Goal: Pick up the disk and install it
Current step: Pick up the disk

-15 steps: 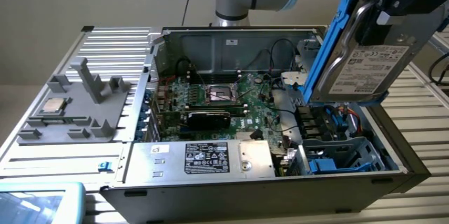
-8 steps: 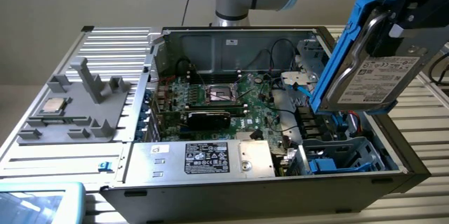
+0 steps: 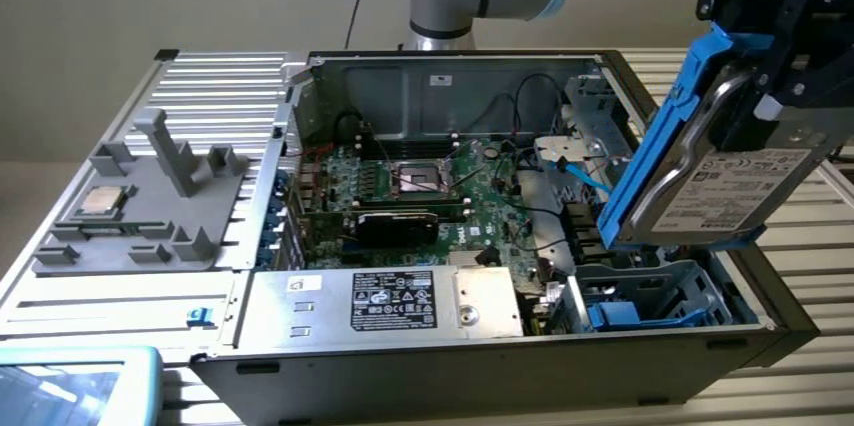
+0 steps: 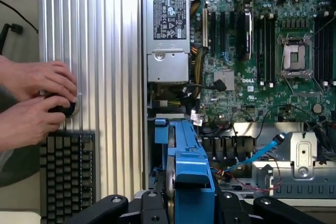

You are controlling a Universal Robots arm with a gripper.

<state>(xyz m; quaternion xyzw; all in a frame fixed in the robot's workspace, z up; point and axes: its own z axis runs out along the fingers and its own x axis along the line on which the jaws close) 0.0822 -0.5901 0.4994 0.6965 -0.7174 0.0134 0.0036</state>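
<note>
The disk [image 3: 707, 181] hangs on edge at the exterior view's right, silver-grey with a white label and blue rails, above the open computer case [image 3: 441, 366]. My gripper [image 3: 755, 96] is shut on its upper part, the dark fingers clamping its sides. The drive cage [image 3: 647, 296] with a blue holder lies just below the disk's lower end, and the two are apart. In the wrist view the disk's blue rail [image 4: 185, 174] stands edge-on between the black fingers [image 4: 113, 205] of my gripper [image 4: 186, 211], above the case's drive corner.
Inside the case lie the motherboard [image 3: 427, 191], a silver box with a black label [image 3: 387, 301] and a blue cable [image 4: 262, 150]. A grey fixture with a processor chip [image 3: 104, 201] sits at the exterior view's left. A person's hands [image 4: 37, 103] rest beside a keyboard [image 4: 65, 174].
</note>
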